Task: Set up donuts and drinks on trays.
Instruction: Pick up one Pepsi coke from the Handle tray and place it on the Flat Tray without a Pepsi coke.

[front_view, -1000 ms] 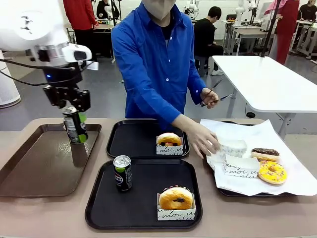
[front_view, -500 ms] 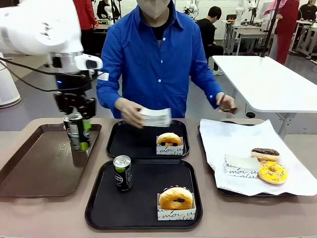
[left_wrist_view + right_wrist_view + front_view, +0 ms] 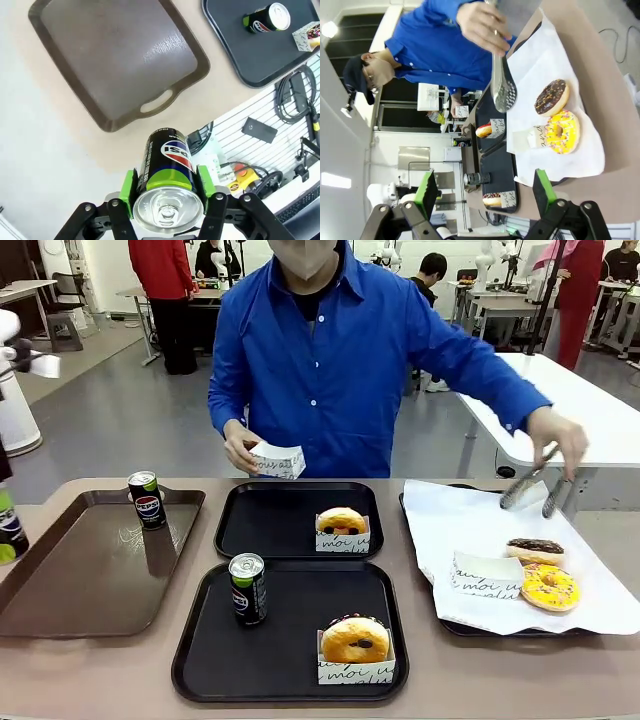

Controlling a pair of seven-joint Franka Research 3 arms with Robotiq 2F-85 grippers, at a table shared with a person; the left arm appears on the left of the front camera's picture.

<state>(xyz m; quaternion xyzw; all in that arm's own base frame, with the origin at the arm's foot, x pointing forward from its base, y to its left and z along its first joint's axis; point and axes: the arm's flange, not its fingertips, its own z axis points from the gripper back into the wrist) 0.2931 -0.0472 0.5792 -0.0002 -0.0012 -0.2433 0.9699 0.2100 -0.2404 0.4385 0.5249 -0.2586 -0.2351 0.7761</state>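
**Left pincer held a can clear of the brown tray**

The left pincer (image 3: 166,186) was closed on a black soda can (image 3: 168,161), with its green pads pressed to the can's two sides just under the silver top. The wrist view showed this held can above bare table (image 3: 45,150), beside the handle end of the brown tray (image 3: 120,55). From the front it showed at the far left edge, left of that tray.

The right pincer (image 3: 485,192) stood wide open and empty.

A second can (image 3: 147,500) stood upright in the brown tray's far right corner. The near black tray (image 3: 290,670) carried a third can (image 3: 247,588) at its left and a boxed orange donut (image 3: 355,640) at its near right. The far black tray (image 3: 270,530) carried another boxed donut (image 3: 342,522) at its right.

On the right, the paper-lined tray (image 3: 450,628) bore a chocolate donut (image 3: 535,548), a sprinkled yellow donut (image 3: 550,588) and an empty white box (image 3: 488,575). The person at the far side held a small white box (image 3: 277,460) in one hand (image 3: 240,448) and metal tongs (image 3: 540,488) in the other hand (image 3: 558,430), above that tray's far end.
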